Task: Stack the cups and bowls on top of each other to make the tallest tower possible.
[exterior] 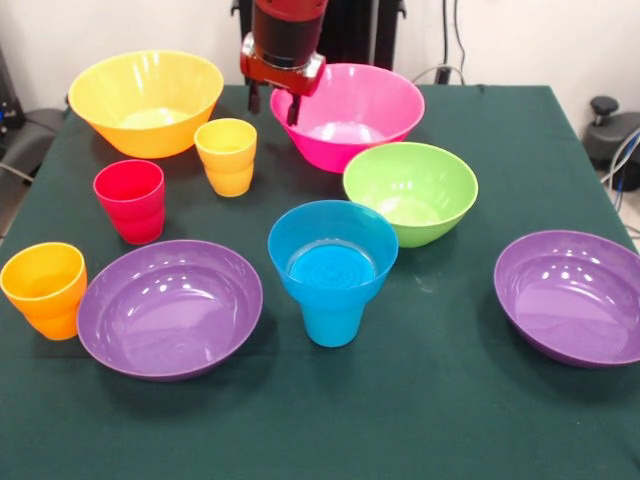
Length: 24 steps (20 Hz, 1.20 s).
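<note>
A small blue bowl [332,262] sits on top of a blue cup [331,322] near the table's middle front. The red cup [130,200], yellow cup [227,155] and orange cup [45,290] stand apart at the left. The lime green bowl [412,190] stands alone to the right of the blue stack. A large pink bowl [350,110] and a large orange-yellow bowl [145,100] stand at the back. Two purple bowls stand at the front left [170,305] and front right [575,295]. My gripper [273,105] hangs open and empty at the back, between the two large bowls.
The dark green tablecloth [440,400] covers the table. Its front edge lies in front of the purple bowls. Cables and dark equipment [610,130] lie beyond the table's right side.
</note>
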### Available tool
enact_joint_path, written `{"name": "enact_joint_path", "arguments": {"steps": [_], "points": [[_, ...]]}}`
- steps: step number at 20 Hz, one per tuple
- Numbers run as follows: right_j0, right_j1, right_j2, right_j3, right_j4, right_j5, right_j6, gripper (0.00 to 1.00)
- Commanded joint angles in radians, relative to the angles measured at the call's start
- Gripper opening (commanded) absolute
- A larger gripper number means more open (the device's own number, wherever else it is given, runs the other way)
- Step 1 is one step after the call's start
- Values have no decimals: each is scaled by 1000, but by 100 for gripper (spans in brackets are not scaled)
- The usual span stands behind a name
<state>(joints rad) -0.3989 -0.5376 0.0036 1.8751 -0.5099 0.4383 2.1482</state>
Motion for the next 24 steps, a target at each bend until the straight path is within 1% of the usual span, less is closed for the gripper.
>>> {"name": "enact_joint_path", "arguments": {"steps": [1, 7, 11, 14, 20, 24], "points": [[-20, -87, 162, -50, 44, 219, -169, 100], [-39, -114, 209, -57, 59, 303, -166, 100], [-55, -120, 247, -68, 85, 331, -144, 100], [-62, -119, 267, -89, 91, 328, -141, 100], [-65, -99, 284, -146, 54, 309, -151, 100], [-65, -79, 287, -181, 14, 302, -173, 100]]}}
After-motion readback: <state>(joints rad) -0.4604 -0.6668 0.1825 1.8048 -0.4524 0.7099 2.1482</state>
